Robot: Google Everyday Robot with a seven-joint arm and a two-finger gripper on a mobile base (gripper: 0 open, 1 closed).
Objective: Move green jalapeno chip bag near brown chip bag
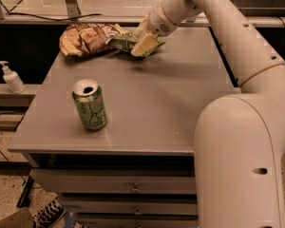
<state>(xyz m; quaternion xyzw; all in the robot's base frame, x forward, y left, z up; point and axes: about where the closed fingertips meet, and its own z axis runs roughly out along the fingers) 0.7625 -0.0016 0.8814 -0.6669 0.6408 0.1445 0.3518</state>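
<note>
The green jalapeno chip bag (125, 43) lies on the far part of the grey table (171, 103), right beside the brown chip bag (88, 37), its left end touching or overlapping it. My gripper (143, 42) reaches in from the upper right and is opening at the green jalapeno chip bag, with one pale finger (144, 45) lying across its right end. The brown chip bag lies wrinkled at the table's far left corner.
An opened green soda can (90, 104) stands upright at the front left of the table. A white pump bottle (11, 77) stands on a lower ledge to the left. My arm's large body (242, 165) fills the right foreground. Drawers sit under the table.
</note>
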